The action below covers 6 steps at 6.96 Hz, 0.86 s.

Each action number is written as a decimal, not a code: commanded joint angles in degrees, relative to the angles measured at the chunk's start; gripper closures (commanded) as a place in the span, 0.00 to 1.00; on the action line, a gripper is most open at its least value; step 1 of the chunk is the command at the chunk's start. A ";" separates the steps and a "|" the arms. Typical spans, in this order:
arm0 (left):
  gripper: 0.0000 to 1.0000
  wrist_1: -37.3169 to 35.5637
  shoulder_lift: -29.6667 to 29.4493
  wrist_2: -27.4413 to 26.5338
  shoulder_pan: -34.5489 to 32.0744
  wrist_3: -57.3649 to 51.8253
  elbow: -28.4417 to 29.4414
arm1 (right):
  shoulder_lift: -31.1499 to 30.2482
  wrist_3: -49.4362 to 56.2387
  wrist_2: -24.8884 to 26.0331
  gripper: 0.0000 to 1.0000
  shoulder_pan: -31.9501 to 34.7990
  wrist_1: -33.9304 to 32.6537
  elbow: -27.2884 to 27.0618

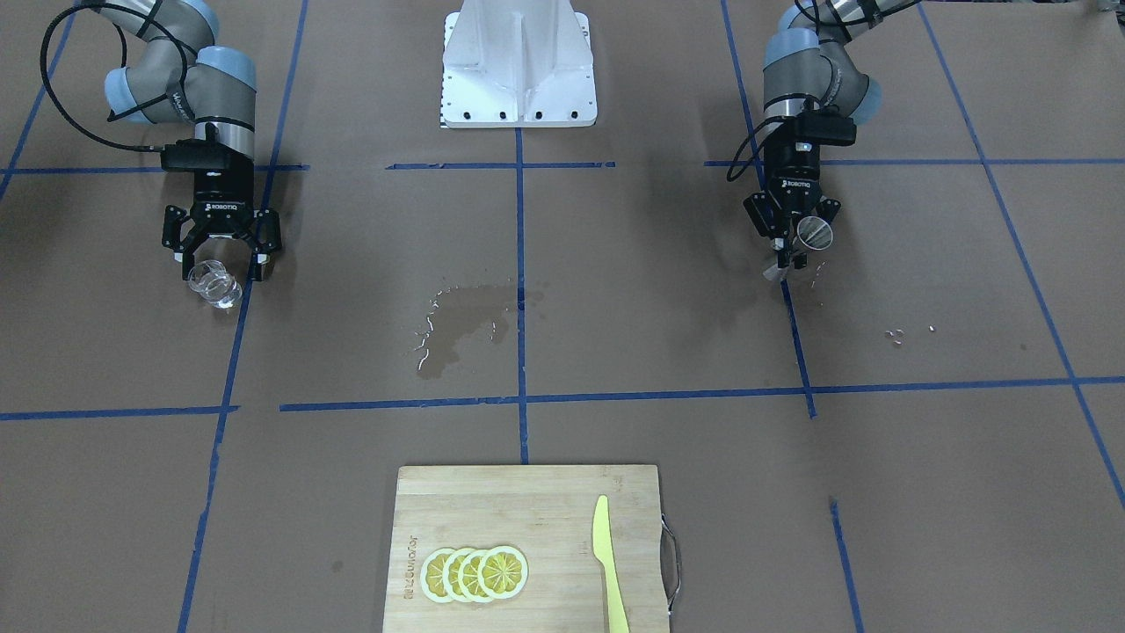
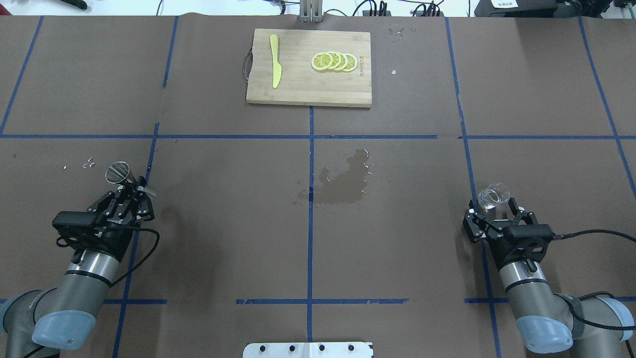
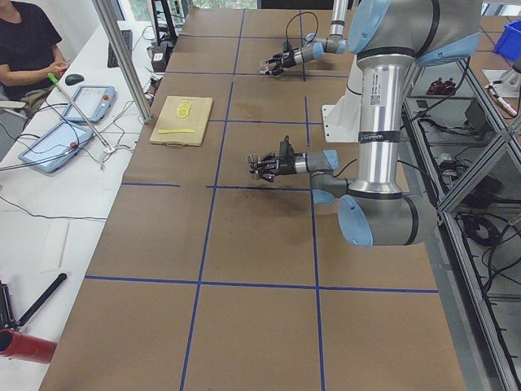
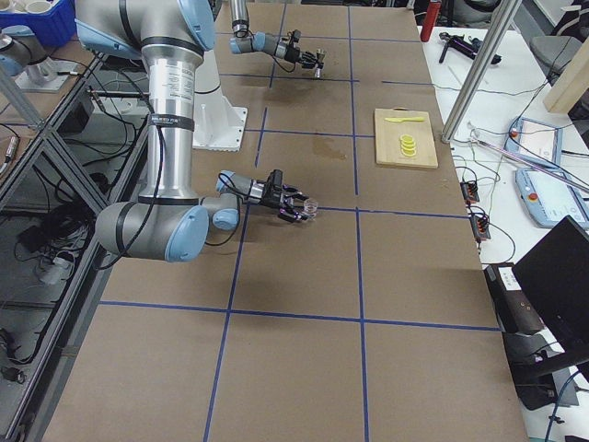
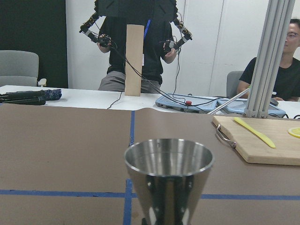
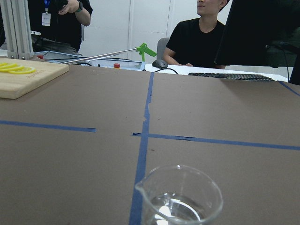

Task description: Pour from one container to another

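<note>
White walls (image 5: 206, 47) behind a white desk (image 3: 81, 204) (cluttered).

Two arms at the table, the left arm (image 2: 84, 271) and the right arm (image 2: 516, 276), and two grippers to match: the left gripper (image 2: 130, 195) and the right gripper (image 2: 497, 211). One glass cup (image 2: 492, 195), one metal jigger (image 2: 118, 172). One cutting board (image 2: 298, 84), carrying one yellow knife (image 2: 275, 60) and, count them, four lemon slices (image 2: 334, 61). One wet patch (image 2: 343, 181) mid-table. Two people beyond: a standing person (image 5: 157, 56) and a seated person (image 5: 288, 77).

Clear glass cup (image 2: 492, 195) (liquid inside) and grey metal jigger (image 2: 118, 172) are well apart.
</note>
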<state>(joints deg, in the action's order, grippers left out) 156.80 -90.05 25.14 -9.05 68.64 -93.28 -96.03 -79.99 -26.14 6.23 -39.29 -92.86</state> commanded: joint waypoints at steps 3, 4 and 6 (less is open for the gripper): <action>1.00 0.00 0.05 0.00 0.00 0.00 -0.06 | 1.72 0.01 -1.01 0.06 1.76 0.35 0.65; 1.00 0.00 0.05 0.00 0.00 0.09 -0.06 | 1.73 -0.17 -1.11 0.06 1.94 0.36 1.35; 1.00 0.00 0.14 0.00 0.00 0.00 -0.06 | 1.73 -0.08 -1.63 0.08 2.20 0.36 1.71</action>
<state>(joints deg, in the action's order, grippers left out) 156.79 -89.94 25.14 -9.05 68.66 -93.33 -94.34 -80.08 -27.41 8.23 -38.94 -91.43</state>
